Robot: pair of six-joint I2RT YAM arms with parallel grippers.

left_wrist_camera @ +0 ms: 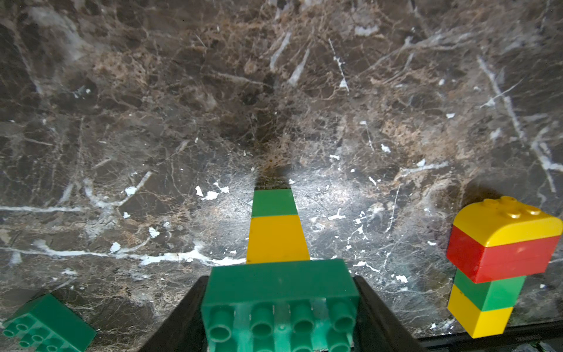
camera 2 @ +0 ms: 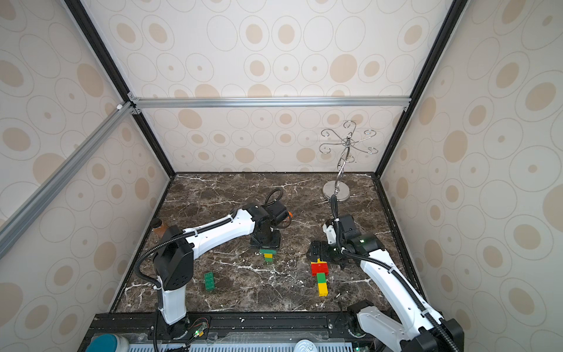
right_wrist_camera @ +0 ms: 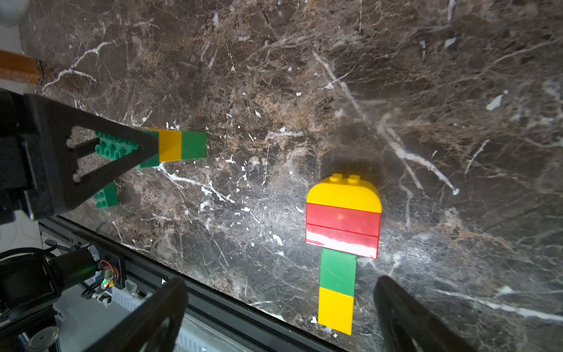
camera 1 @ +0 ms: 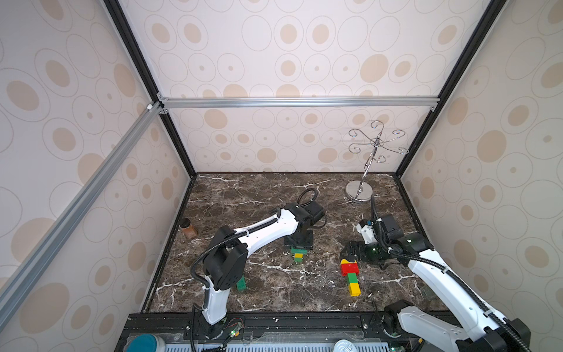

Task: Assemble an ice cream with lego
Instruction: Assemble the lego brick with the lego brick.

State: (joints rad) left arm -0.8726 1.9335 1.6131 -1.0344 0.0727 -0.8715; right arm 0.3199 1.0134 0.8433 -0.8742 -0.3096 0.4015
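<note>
Green-yellow brick stack [left_wrist_camera: 277, 237] clamped in left pincer [left_wrist_camera: 280, 280]; right pincer [right_wrist_camera: 281, 282] wide beside lego ice cream [right_wrist_camera: 342, 219]

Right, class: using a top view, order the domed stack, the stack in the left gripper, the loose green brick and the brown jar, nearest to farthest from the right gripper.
1. Domed stack, right beside the right gripper.
2. Held stack, mid-table, in the left gripper.
3. Loose green brick, front left.
4. Brown jar, by the left wall.
</note>
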